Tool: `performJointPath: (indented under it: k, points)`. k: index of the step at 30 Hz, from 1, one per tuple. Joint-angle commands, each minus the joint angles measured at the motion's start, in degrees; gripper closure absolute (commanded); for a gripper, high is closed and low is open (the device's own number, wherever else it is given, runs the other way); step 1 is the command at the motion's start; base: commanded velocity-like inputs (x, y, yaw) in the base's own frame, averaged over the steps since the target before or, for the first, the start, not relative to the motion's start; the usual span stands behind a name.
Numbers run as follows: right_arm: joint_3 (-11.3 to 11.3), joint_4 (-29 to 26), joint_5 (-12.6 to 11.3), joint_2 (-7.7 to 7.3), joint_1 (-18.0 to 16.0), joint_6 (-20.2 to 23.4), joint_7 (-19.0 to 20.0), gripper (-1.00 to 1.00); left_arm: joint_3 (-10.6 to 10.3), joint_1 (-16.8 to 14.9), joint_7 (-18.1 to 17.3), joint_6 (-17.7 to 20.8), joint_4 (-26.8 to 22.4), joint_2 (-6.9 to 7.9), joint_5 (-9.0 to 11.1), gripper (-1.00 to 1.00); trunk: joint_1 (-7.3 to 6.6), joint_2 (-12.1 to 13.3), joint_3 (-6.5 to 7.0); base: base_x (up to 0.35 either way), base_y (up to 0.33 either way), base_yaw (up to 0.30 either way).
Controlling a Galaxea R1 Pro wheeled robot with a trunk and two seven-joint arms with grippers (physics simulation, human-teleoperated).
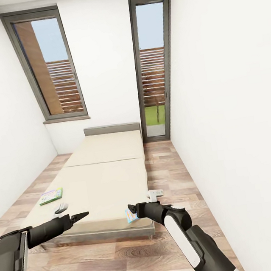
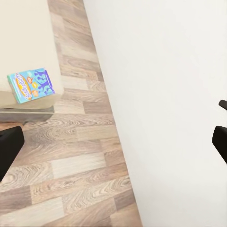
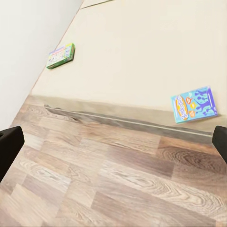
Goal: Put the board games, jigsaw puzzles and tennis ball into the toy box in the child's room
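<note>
Blue board game (image 1: pixel 131 215) half hidden behind the right gripper (image 1: pixel 133 208); lettering on green board game (image 1: pixel 51 196) too small

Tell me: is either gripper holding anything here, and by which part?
Nothing is held. Left gripper and right gripper hang open before the bed; the blue board game lies untouched on it.

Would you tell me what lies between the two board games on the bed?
Bare beige mattress only, seen in the right wrist view, separates the green-edged game from the blue game.

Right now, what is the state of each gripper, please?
Left gripper: open, holding nothing.
Right gripper: open, holding nothing.
</note>
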Motion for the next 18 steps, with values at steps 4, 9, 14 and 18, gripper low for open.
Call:
performJointPath:
  k: [4,9,14,18]
  points:
    - [0.09,-0.12,-0.58,0.00,-0.06,0.19,-0.52,-1.00,0.10,-0.08,-0.64,0.49,-0.05,-0.03,-0.58,-1.00,0.03,-0.14,-0.14,-0.125,-0.081,0.000]
    - [0.11,-0.11,-0.56,0.00,-0.06,0.19,-0.50,-1.00,0.18,-0.08,-0.74,0.49,-0.05,-0.03,-0.56,-1.00,0.03,-0.14,-0.14,-0.058,-0.065,0.000]
    - [0.07,0.00,-0.57,0.00,-0.06,0.17,-0.48,-1.00,0.40,-0.08,-0.78,0.49,-0.05,0.04,-0.62,-1.00,0.03,-0.14,-0.14,-0.009,-0.011,0.000]
    - [0.00,0.20,-0.50,0.00,-0.06,0.12,-0.47,-1.00,0.40,-0.08,-0.75,0.49,-0.05,0.00,-0.60,-1.00,0.03,-0.14,-0.14,-0.002,-0.068,0.000]
